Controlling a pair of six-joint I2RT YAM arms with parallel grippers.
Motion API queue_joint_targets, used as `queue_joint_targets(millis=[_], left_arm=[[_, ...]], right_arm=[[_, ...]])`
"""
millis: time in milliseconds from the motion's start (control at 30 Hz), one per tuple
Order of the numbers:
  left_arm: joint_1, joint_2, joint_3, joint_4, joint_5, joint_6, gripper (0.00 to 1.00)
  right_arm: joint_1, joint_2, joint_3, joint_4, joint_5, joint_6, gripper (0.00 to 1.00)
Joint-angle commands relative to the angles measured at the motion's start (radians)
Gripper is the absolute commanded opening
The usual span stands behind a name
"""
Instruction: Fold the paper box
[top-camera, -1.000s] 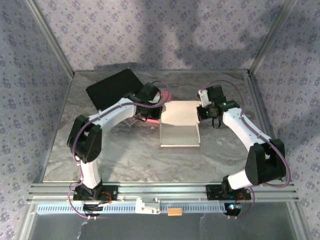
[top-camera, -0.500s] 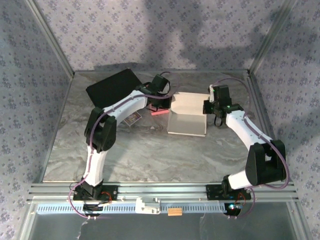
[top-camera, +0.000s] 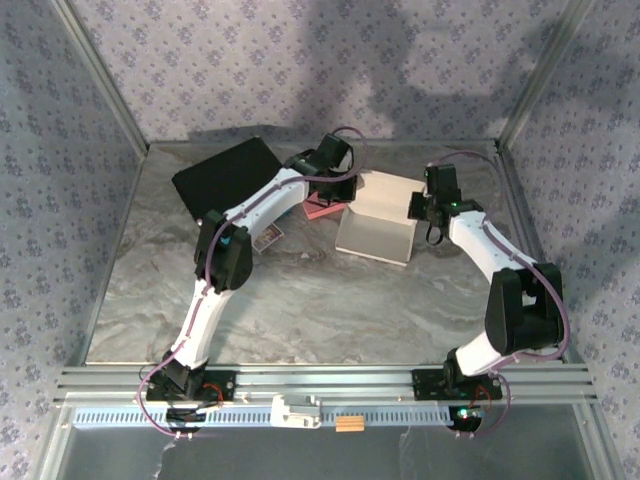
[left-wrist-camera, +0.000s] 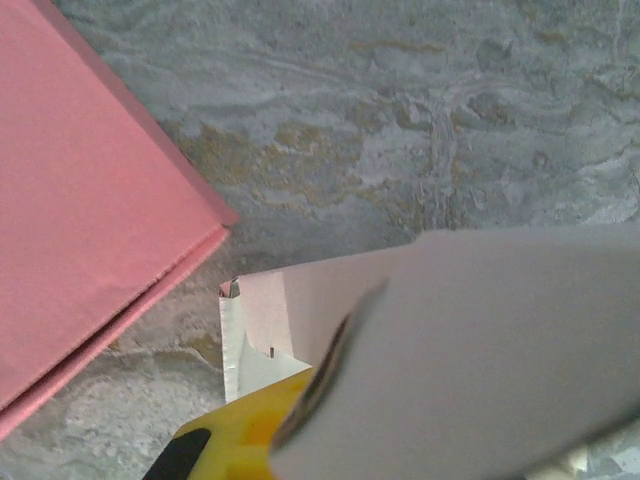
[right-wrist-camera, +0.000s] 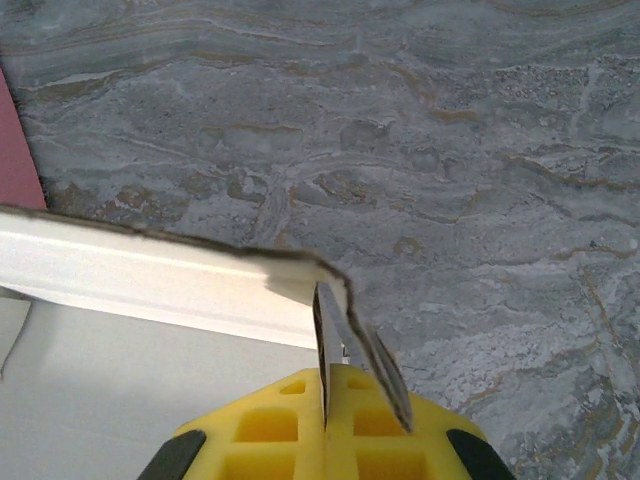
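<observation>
On the grey marbled table (top-camera: 300, 310), toward its far middle, sat the half-formed white paper box (top-camera: 378, 215), just beside a flat pink carton (top-camera: 320, 208). The box looked light, thin and easily creased, best pinched at its wall edges. The right gripper (right-wrist-camera: 335, 390) was clamped on its right wall. The left gripper (top-camera: 346, 192) seemed, through blur, closed on the left flap.
</observation>
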Motion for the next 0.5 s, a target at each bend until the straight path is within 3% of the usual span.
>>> queue_joint_targets(millis=[0, 167, 300, 433, 467], left_arm=[[-0.025, -0.084, -0.075, -0.02, 0.032, -0.053, 0.0], [-0.038, -0.217, -0.323, 0.109, 0.019, -0.09, 0.0], [-0.053, -0.283, -0.476, 0.259, 0.001, -0.083, 0.0], [-0.053, -0.326, -0.525, 0.312, -0.005, -0.084, 0.01], [-0.051, -0.338, -0.521, 0.309, 0.009, -0.078, 0.08]], right_arm=[[0.009, -0.059, 0.012, -0.056, -0.021, 0.012, 0.0], [0.042, -0.13, -0.109, 0.007, -0.028, 0.048, 0.0], [0.065, -0.209, -0.261, 0.178, -0.009, 0.08, 0.0], [0.061, -0.243, -0.295, 0.201, 0.026, 0.072, 0.0], [0.054, -0.241, -0.292, 0.196, 0.018, 0.061, 0.0]])
